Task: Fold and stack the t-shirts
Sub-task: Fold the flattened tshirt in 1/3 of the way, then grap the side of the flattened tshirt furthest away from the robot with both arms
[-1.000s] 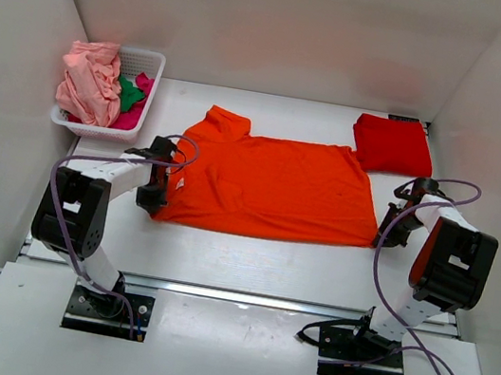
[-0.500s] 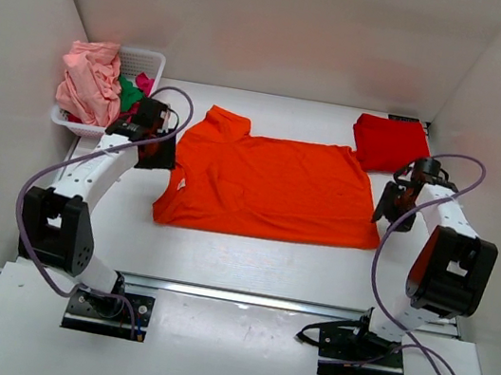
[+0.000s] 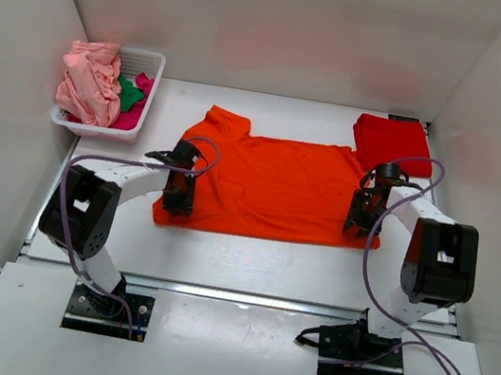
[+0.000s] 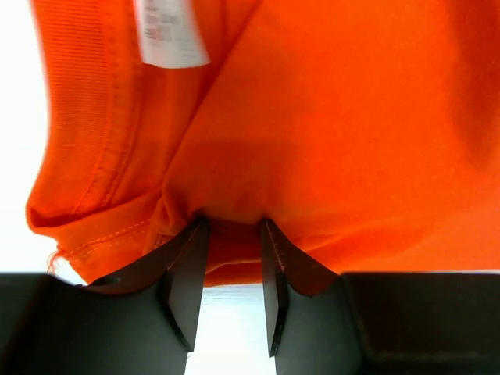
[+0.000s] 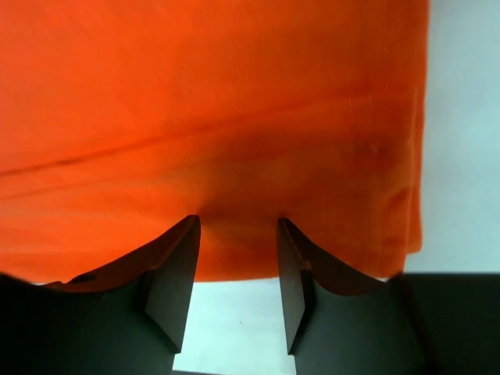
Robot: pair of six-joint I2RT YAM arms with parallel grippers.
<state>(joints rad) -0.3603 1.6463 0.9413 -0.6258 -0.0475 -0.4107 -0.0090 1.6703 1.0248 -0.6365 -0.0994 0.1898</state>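
Note:
The bright orange t-shirt (image 3: pixel 270 186) lies spread flat in the middle of the table, collar to the left. My left gripper (image 3: pixel 178 193) is pressed onto its collar end near the front edge. In the left wrist view, my left gripper (image 4: pixel 231 226) has its jaws a little apart, and the orange cloth (image 4: pixel 328 117) puckers at the tips beside a white label (image 4: pixel 172 35). My right gripper (image 3: pixel 359 215) is pressed onto the hem end. In the right wrist view, my right gripper (image 5: pixel 238 223) also has its jaws a little apart over smooth cloth (image 5: pixel 195 94). A folded red t-shirt (image 3: pixel 392 144) lies at the back right.
A white mesh basket (image 3: pixel 145 69) at the back left holds pale pink (image 3: pixel 87 83), green (image 3: pixel 129 95) and magenta (image 3: pixel 143 83) t-shirts. White walls enclose the table on the left, back and right. Purple cables loop off both arms.
Both grippers swung in from beside the shirt and now press down on its two ends. The left came from near the basket. The shirt has barely shifted.

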